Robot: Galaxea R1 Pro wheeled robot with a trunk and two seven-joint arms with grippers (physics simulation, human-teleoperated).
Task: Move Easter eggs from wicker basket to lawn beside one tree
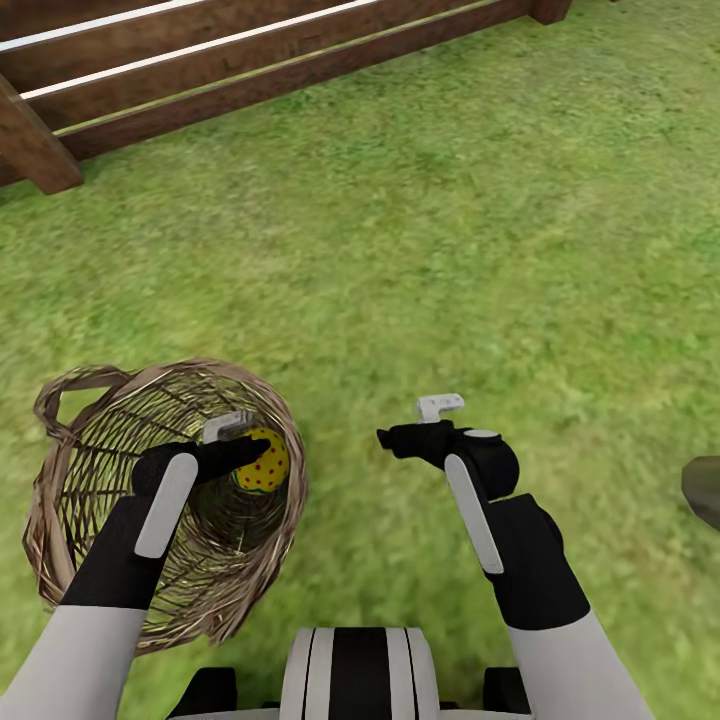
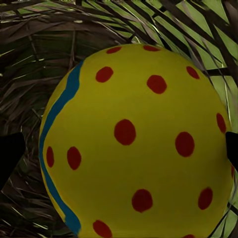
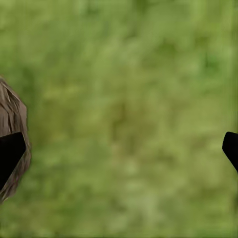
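Note:
The wicker basket [image 1: 90, 470] stands upright on the lawn [image 1: 450, 250] at the lower left, in front of my left arm. One Easter egg [image 1: 268, 464], yellow with red dots and a blue band, rests inside near the rim. My left gripper [image 1: 250, 450] reaches into the basket and is open, its fingertips [image 2: 10, 153] flanking the egg [image 2: 134, 144], which sits very close to the wrist camera. My right gripper [image 1: 392, 438] hovers open over bare grass just right of the basket, nothing between its fingertips [image 3: 11, 151]. The basket's edge [image 3: 12, 124] shows beside one right fingertip.
A brown slatted wooden fence [image 1: 200, 70] with a post [image 1: 35, 145] runs along the far left and top. A dark grey object [image 1: 704, 490] pokes in at the right edge. Open grass stretches ahead and to the right.

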